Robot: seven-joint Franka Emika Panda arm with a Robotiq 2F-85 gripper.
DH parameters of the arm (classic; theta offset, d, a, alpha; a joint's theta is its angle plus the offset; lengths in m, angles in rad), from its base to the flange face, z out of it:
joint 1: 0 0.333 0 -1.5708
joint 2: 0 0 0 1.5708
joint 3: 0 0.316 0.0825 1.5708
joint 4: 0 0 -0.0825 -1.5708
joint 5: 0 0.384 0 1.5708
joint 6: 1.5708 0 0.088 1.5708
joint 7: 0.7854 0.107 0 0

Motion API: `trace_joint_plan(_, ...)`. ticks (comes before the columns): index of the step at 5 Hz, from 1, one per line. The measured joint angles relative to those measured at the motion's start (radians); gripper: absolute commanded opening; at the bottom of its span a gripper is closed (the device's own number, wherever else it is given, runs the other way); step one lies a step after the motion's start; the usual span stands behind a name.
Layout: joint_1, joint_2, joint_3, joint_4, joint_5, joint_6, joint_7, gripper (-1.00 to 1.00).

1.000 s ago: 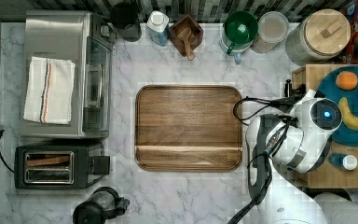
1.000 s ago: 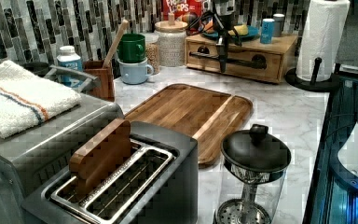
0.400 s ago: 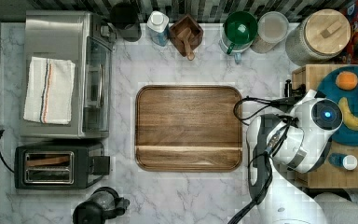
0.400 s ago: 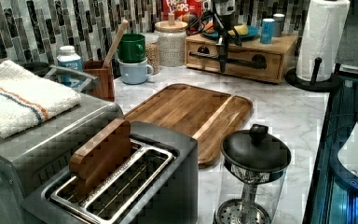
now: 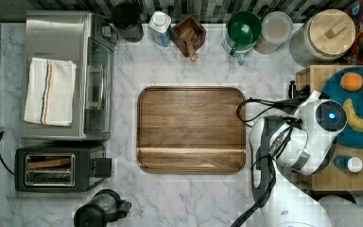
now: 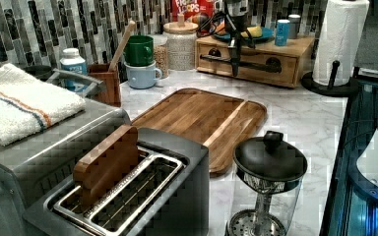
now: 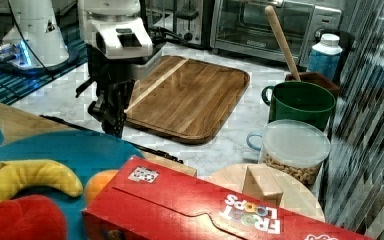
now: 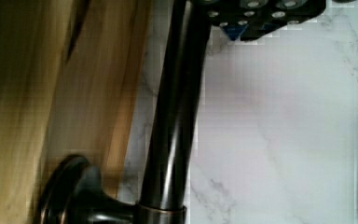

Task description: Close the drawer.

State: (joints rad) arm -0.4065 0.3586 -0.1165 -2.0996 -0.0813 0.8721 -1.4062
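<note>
Plate [image 5: 336, 138] atop drawer [image 6: 248, 61] holds fruit.

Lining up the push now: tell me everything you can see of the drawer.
The drawer is the pale wood front of a low wooden box on the marble counter, under a blue plate. A dark metal bar handle on round mounts crosses it. The pincer hangs at the handle. Whether it is fully in is unclear.

My tool [image 6: 235, 59] is dark matt plastic. The drawer [image 6: 248, 61] is pale, smooth wood; its handle [image 8: 170, 116] is glossy dark metal (almost bronze). The tabletop [image 5: 194, 198] is polished white marble, the cutting board [image 5: 191, 130] satin brown wood.
</note>
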Motion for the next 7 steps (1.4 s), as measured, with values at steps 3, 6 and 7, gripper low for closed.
trace_joint_plan(3, -0.001, 0.000, 0.002, 0.000, -0.005, 0.005, 0.000, -1.00)
trace_joint_plan(6, -0.005, 0.001, 0.005, 0.000, 0.005, 0.006, 0.000, -1.00)
trace_joint_plan(7, -0.005, 0.001, 0.004, 0.002, 0.007, 0.004, 0.000, -1.00)
